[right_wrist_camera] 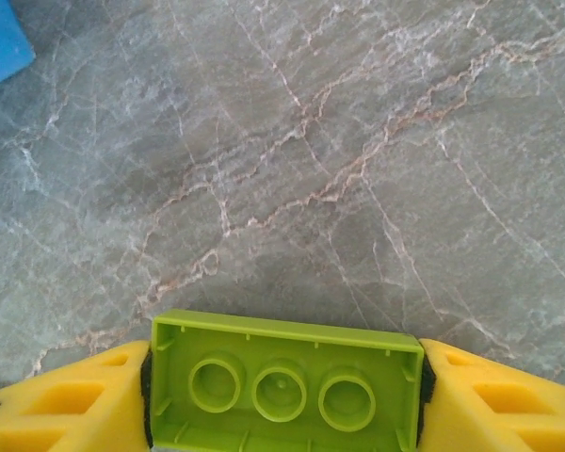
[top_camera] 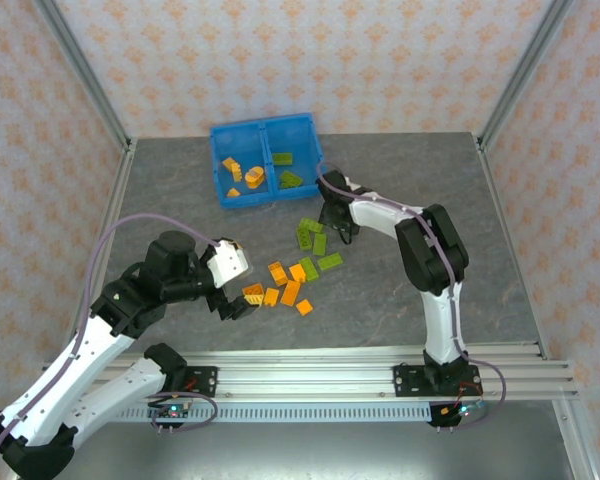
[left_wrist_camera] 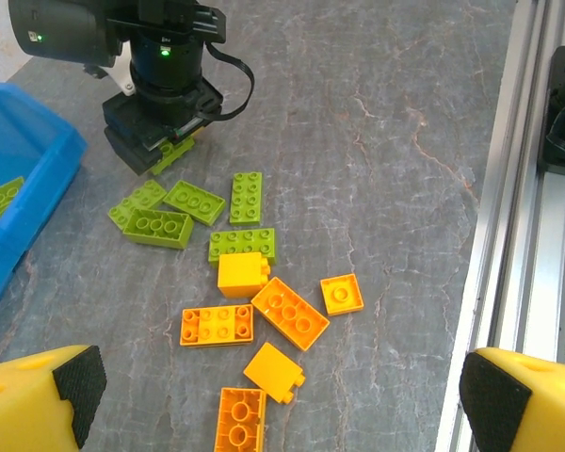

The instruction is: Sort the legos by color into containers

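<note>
Left wrist view: the left pincer (left_wrist_camera: pixel 282 414) gapes wide beside loose orange and green legos (left_wrist_camera: pixel 264 282) at the middle of the surface (left_wrist_camera: pixel 395 141). Right wrist view adds what the top view hides: the right pincer (right_wrist_camera: pixel 285 400) clamps a green brick (right_wrist_camera: pixel 285 372), hollow underside facing the camera.

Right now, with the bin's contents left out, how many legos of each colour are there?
Orange legos loose on the table: 6
Green legos loose on the table: 5
Green lego clamped in the right gripper: 1
Total: 12
</note>
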`<act>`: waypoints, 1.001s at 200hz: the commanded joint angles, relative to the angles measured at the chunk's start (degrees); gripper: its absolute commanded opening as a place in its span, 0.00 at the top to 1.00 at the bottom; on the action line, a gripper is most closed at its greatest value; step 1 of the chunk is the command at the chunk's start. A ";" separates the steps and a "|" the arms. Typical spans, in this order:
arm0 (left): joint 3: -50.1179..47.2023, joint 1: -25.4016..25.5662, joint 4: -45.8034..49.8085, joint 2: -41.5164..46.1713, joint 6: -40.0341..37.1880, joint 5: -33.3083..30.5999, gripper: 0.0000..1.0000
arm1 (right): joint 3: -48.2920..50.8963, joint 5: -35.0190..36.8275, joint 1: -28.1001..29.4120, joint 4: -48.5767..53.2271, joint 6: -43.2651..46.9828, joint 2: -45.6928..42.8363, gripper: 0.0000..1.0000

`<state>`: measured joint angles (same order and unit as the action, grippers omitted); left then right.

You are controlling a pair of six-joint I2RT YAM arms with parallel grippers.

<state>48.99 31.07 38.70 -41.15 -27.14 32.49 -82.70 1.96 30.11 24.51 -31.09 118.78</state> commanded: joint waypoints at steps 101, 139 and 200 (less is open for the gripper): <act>-1.73 -0.55 -3.58 3.91 2.78 -15.50 0.00 | -9.65 7.13 7.66 -8.55 5.22 -9.76 0.40; -2.29 -0.56 -2.53 5.26 2.53 -18.73 0.00 | -33.06 5.73 4.56 -0.85 2.46 9.32 0.41; -2.56 -0.54 -2.94 5.72 2.35 -19.39 0.00 | -54.54 1.07 3.29 9.15 1.64 22.92 0.32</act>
<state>47.13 30.96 37.43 -35.99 -25.36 14.46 -131.94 4.05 33.06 28.08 -28.25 142.08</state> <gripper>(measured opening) 0.996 0.660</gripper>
